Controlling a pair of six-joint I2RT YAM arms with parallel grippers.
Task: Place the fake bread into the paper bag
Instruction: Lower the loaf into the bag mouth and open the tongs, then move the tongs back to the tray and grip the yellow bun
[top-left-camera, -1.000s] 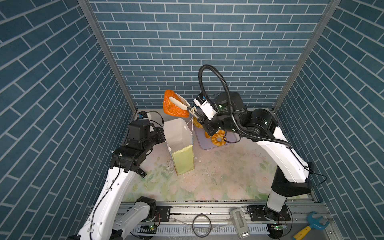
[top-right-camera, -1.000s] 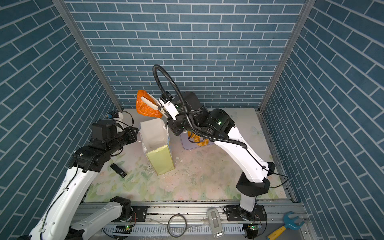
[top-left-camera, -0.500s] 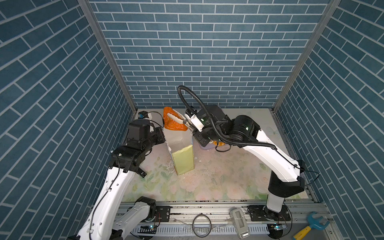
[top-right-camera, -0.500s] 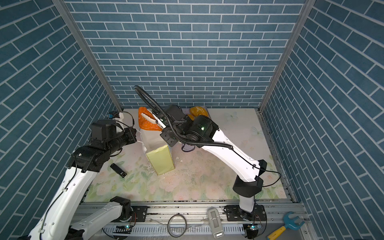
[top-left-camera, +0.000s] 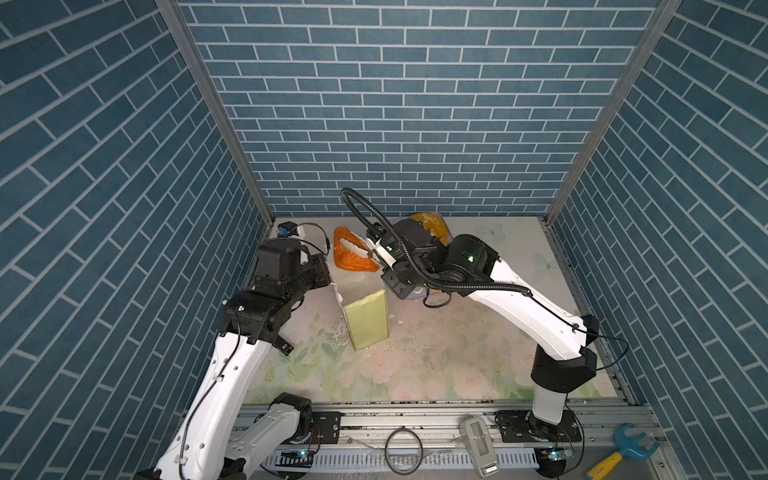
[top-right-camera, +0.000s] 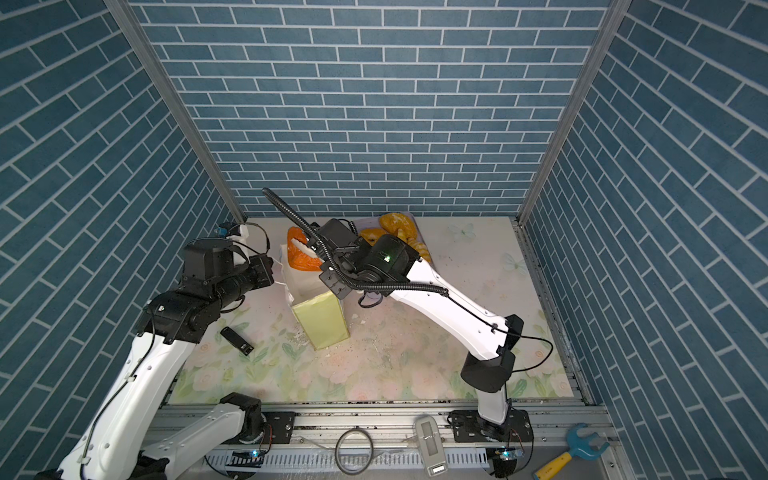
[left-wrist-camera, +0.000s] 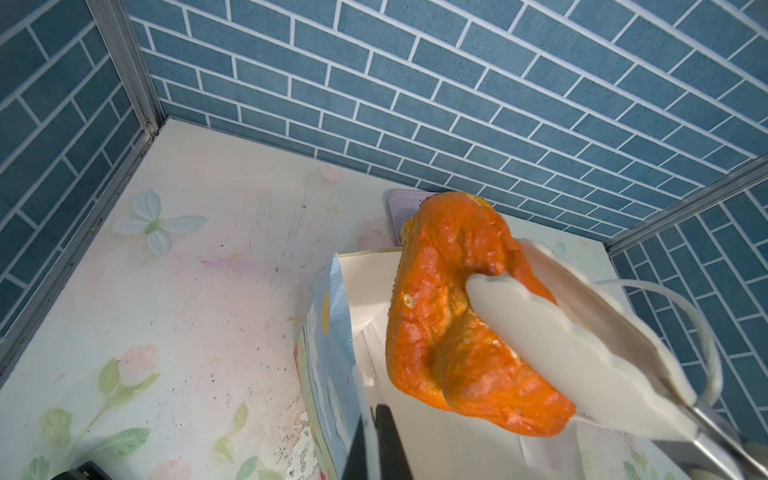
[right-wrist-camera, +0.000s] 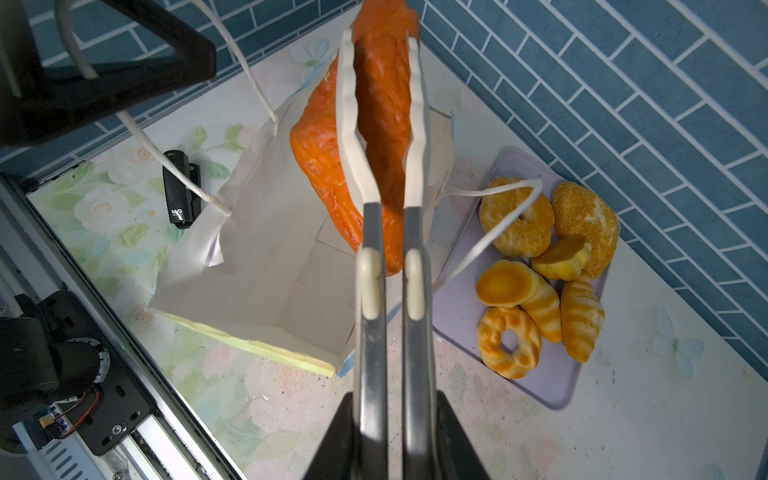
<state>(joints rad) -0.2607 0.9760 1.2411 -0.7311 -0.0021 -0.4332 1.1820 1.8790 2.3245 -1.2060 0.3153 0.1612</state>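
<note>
The paper bag (top-left-camera: 365, 320) (top-right-camera: 320, 320) stands open left of the table's middle, its white inside (right-wrist-camera: 270, 270) facing up. My left gripper (left-wrist-camera: 376, 440) (top-left-camera: 328, 276) is shut on the top edge of its blue wall (left-wrist-camera: 328, 345). My right gripper (right-wrist-camera: 392, 415) (top-left-camera: 386, 253) is shut on metal tongs (right-wrist-camera: 372, 332) (left-wrist-camera: 561, 345). Their white tips pinch a large orange fake bread (right-wrist-camera: 386, 104) (left-wrist-camera: 449, 324) (top-left-camera: 353, 259) (top-right-camera: 301, 255), which hangs over the bag's far rim. Several more fake breads (right-wrist-camera: 509, 340) (top-right-camera: 399, 224) lie on the tray.
A lavender tray (right-wrist-camera: 552, 390) sits at the back, right of the bag. White cord handles (right-wrist-camera: 490, 232) arch off the bag's rims, one over the tray. A small black device (top-right-camera: 237, 340) (right-wrist-camera: 180, 189) lies on the floral table left of the bag.
The right arm has brought the tongs and orange bread down and leftward, to the bag's mouth. The left gripper has closed on the bag's edge.
</note>
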